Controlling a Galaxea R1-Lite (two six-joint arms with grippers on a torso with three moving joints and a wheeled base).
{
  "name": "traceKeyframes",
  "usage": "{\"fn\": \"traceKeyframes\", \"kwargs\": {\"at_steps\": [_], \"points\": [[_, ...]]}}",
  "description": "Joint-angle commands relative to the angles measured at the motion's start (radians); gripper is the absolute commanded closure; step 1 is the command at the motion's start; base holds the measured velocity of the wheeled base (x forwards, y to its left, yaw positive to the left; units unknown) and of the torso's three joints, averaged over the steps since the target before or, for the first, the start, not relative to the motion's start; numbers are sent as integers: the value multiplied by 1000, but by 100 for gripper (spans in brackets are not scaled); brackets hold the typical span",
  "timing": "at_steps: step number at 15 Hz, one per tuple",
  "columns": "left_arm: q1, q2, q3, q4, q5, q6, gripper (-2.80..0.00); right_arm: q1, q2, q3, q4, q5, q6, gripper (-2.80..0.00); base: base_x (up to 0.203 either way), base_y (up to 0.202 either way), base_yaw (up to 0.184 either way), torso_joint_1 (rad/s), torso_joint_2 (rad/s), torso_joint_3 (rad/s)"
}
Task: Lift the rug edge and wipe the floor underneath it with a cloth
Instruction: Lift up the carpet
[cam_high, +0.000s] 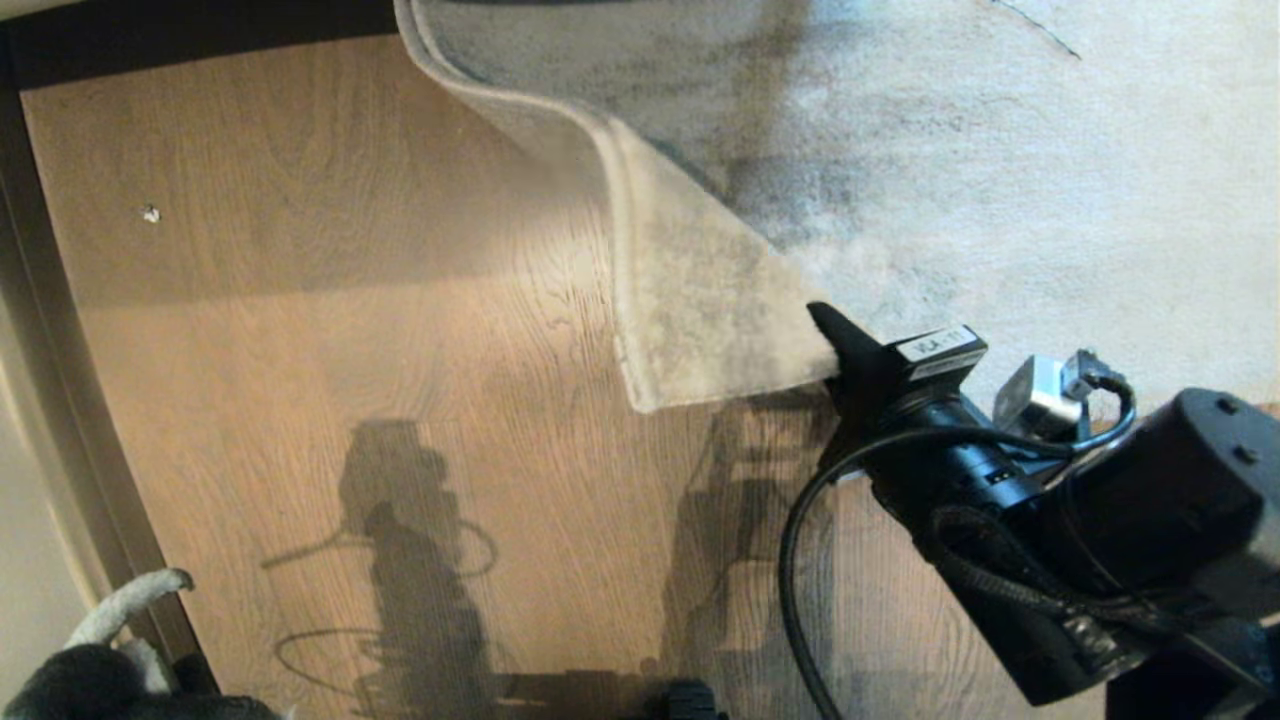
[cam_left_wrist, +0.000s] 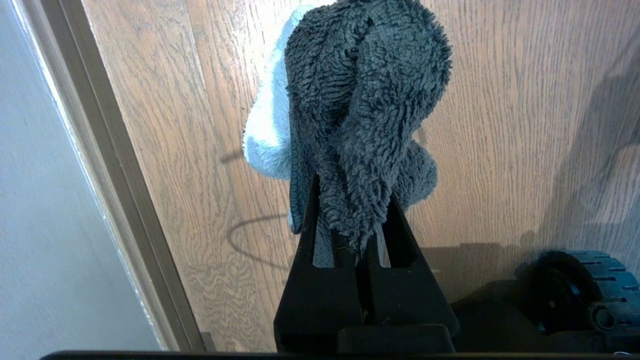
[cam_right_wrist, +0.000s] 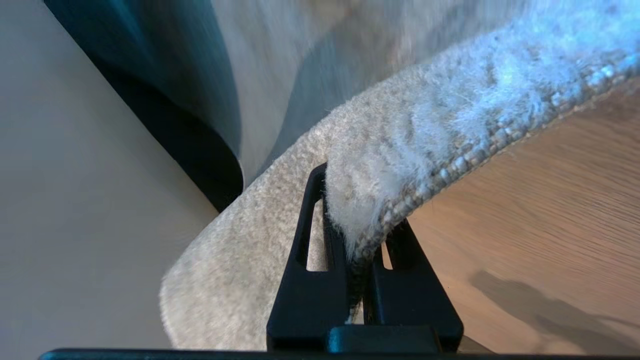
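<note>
- You've got 1 rug (cam_high: 900, 150), 1 cloth (cam_left_wrist: 360, 115), 2 claws.
- Right claw (cam_high: 835, 335): pressed together on the rug's corner edge, pile on one side and woven backing on the other in the wrist view.
- Right arm comes in from lower right, wrist angled up toward the rug; corner held off the floor (cam_high: 300, 330), so a flap curls over w/ bare planks beside and under it.
- Left claw (cam_left_wrist: 357, 220): pinching the cloth, dark fuzzy side facing the cam, white part behind; it hangs over the floor near the wall trim (cam_left_wrist: 120, 190).
- Left arm low at the head view's bottom left, well apart from the rug.
- 1 small white speck (cam_high: 151, 213) on the floor, far left.
</note>
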Motion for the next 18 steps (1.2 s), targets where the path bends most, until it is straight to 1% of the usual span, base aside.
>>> {"fn": "traceKeyframes", "kwargs": {"at_steps": [1, 6, 9, 11, 15, 18], "points": [[0, 0, 0, 0, 0, 0, 0, -17, -46, 20, -39, -6, 24, 0, 0, 0, 0, 0, 0, 0], [0, 0, 0, 0, 0, 0, 0, -29, -79, 9, -36, 1, 26, 0, 0, 0, 0, 0, 0, 0], [0, 0, 0, 0, 0, 0, 0, -30, -97, 7, -33, 34, 26, 0, 0, 0, 0, 0, 0, 0], [0, 0, 0, 0, 0, 0, 0, -31, -126, 6, -31, 85, 26, 0, 0, 0, 0, 0, 0, 0], [0, 0, 0, 0, 0, 0, 0, -62, -129, -12, -37, 97, 32, 0, 0, 0, 0, 0, 0, 0], [0, 0, 0, 0, 0, 0, 0, -69, -161, -12, -37, 113, 43, 0, 0, 0, 0, 0, 0, 0]]}}
